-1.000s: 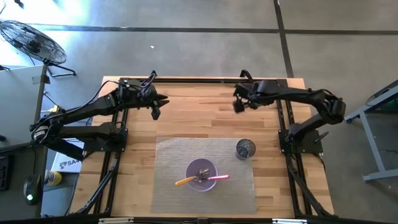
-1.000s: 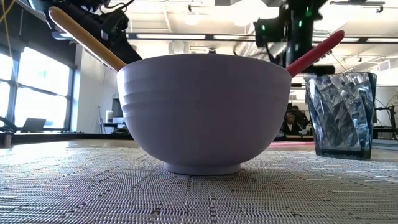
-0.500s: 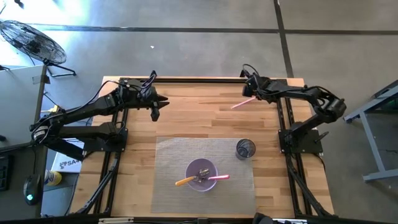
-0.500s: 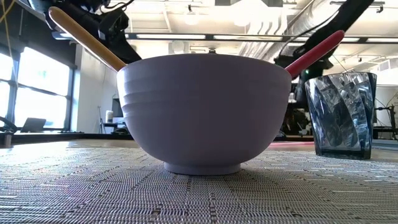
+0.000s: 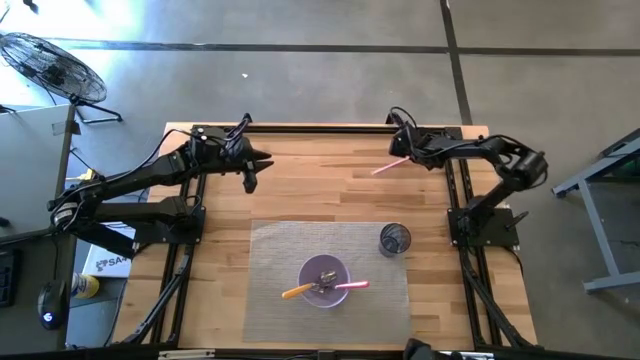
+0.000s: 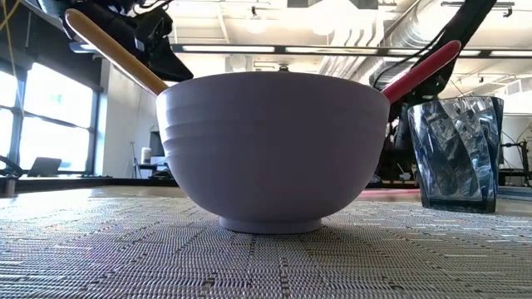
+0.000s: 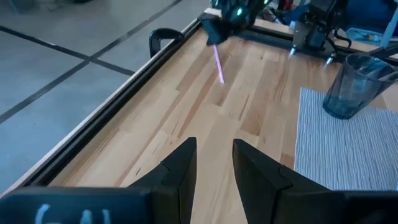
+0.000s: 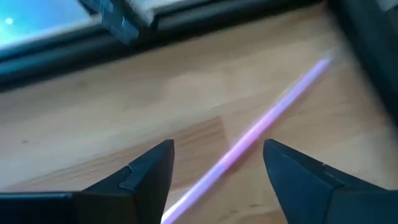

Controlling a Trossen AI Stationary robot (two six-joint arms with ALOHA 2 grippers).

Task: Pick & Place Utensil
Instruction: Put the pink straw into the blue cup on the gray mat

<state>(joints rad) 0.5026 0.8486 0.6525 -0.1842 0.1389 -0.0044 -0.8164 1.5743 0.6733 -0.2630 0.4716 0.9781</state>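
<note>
right gripper (image 8: pixel 214 165) is spread wide with nothing in it, hovering over the pink utensil (image 8: pixel 261 134) that lies flat on the wood, running slantwise between its fingers; risk I see is the thin stick rolling or skidding out as the fingers close, since it sits so low; left gripper (image 7: pixel 213 163) waits slightly parted and empty, well off from the utensil
</note>
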